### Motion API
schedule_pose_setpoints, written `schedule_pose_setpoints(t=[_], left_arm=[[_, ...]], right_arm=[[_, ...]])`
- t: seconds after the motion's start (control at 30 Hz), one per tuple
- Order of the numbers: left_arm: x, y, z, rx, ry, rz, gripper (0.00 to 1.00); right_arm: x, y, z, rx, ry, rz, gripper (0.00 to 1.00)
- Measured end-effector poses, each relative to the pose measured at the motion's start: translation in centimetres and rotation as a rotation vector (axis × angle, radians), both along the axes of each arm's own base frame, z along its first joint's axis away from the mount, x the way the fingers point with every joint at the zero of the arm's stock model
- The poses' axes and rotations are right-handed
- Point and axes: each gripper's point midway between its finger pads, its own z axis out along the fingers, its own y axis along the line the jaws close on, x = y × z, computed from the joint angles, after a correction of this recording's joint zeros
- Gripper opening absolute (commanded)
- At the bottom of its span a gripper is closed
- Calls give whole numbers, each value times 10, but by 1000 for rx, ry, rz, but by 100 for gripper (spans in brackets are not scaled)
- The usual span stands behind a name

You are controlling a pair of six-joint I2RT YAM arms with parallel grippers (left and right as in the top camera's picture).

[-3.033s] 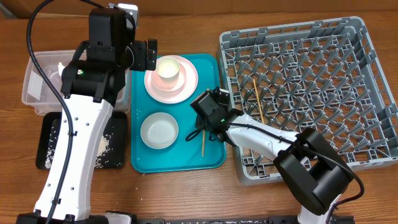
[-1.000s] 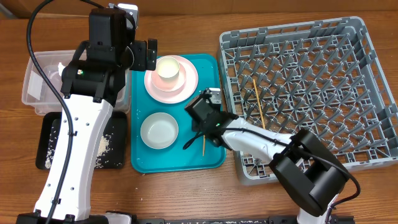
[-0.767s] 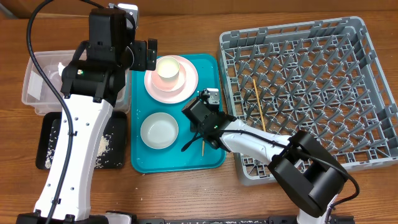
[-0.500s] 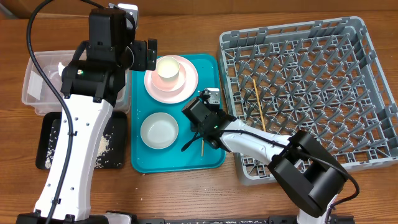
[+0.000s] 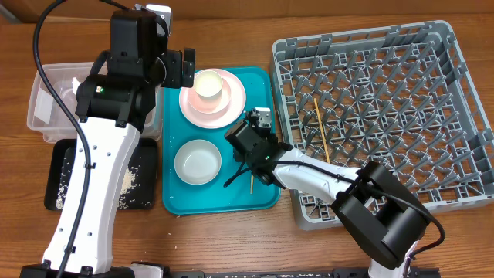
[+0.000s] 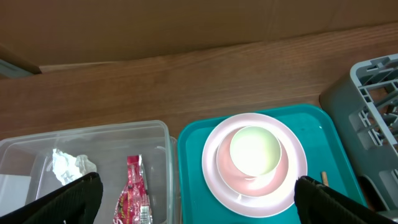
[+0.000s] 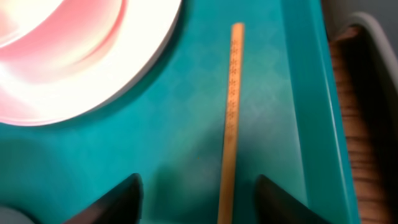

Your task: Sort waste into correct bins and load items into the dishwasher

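A wooden chopstick (image 5: 251, 184) lies on the teal tray (image 5: 174, 197). My right gripper (image 5: 245, 176) is open just above it. In the right wrist view the chopstick (image 7: 231, 124) runs between the open fingers (image 7: 199, 202), nearer the right one. A second chopstick (image 5: 320, 127) lies in the grey dish rack (image 5: 370, 116). A pink plate (image 5: 224, 112) with a white cup (image 5: 208, 86) and a white bowl (image 5: 197, 162) sit on the tray. My left gripper (image 6: 198, 202) is open and empty, high over the plate (image 6: 214, 180). The tissue (image 6: 71, 165) and red wrapper (image 6: 132, 193) lie in the clear tub (image 6: 93, 134).
The black tray (image 5: 58, 181) with scattered rice (image 5: 131, 179) sits in front of the clear tub (image 5: 46, 108), left of the teal tray. The rack's edge (image 7: 373, 37) stands close to the tray's right rim (image 7: 311, 93).
My right gripper has stayed over the tray and shifted only slightly above the chopstick. It has hardly moved in the last half second. The left arm has stayed still.
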Motion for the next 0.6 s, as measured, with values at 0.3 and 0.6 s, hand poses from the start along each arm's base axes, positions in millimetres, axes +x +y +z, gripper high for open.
schedule_pose_setpoints(t=[0.3,0.6], left_arm=[[0,0,0,0,0,0,100],[0,0,0,0,0,0,100]], right_arm=[[9,-3,6,-54,-60,27,39],[7,-7,-8,-83,-39,19,35]])
